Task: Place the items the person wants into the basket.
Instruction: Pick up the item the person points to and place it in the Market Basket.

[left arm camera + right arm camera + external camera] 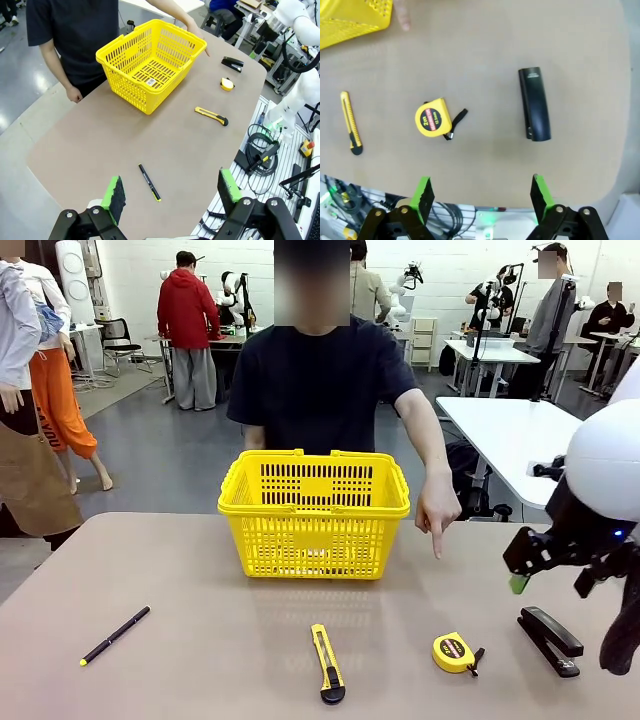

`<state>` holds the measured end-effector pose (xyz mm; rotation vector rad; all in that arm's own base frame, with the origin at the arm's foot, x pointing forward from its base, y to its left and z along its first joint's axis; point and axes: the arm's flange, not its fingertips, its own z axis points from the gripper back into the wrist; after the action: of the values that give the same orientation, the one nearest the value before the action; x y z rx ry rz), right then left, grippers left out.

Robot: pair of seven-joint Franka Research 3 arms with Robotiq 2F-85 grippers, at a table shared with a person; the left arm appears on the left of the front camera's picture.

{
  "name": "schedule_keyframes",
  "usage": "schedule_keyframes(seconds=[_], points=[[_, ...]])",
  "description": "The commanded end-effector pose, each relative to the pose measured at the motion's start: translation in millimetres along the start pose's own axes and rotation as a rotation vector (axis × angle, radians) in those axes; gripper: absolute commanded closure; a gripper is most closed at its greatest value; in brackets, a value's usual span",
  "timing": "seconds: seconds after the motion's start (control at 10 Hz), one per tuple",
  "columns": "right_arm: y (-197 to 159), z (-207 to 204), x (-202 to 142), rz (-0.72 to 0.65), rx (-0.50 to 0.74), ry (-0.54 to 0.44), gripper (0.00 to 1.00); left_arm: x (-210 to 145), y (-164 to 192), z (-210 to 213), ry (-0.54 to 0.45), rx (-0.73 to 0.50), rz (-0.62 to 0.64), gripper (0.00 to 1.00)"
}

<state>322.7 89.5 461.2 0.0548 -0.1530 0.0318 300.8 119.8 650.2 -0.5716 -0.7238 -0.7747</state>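
Above the table's point(200, 640) near edge, my left gripper point(171, 187) and right gripper point(481, 186) hang empty, fingers spread wide. The utility knife point(327, 664) and tape measure point(453, 651) lie by that edge; the basket point(314, 545) stands farther back, the person's hand point(437, 512) pointing down beside it.

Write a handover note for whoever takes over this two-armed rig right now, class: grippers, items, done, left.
Left gripper: open, empty, raised over the table.
Right gripper: open, empty, hovering near the round yellow tape measure and the black stapler.
Bright yellow slotted plastic basket: far middle of the table, nothing in it.
Yellow-and-black utility knife: near edge, left of the tape measure.
Person's hand: points down beside the basket, seemingly toward the tape measure.
Done: nothing placed. Left: likely the tape measure first, then whatever else gets pointed out.
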Motion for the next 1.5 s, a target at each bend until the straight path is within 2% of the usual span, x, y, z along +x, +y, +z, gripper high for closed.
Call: schedule_keyframes(seconds=[0.0,0.3,0.4,1.1,1.4], points=[[2,-17,10,-0.008,-0.003,0.032,0.00,1,0,1,-0.005,-0.012,-0.005,0.04],[-2,-17,9,0.060,0.023,0.065,0.00,1,0,1,-0.005,-0.012,-0.005,0.04],[4,-25,6,0.014,0.020,0.068,0.00,1,0,1,-0.005,-0.012,-0.005,0.04],[2,-24,6,0.020,0.035,0.069,0.00,1,0,1,-0.005,-0.012,-0.005,0.04],[44,-55,9,-0.025,0.036,0.094,0.00,1,0,1,-0.005,-0.012,-0.005,0.04]])
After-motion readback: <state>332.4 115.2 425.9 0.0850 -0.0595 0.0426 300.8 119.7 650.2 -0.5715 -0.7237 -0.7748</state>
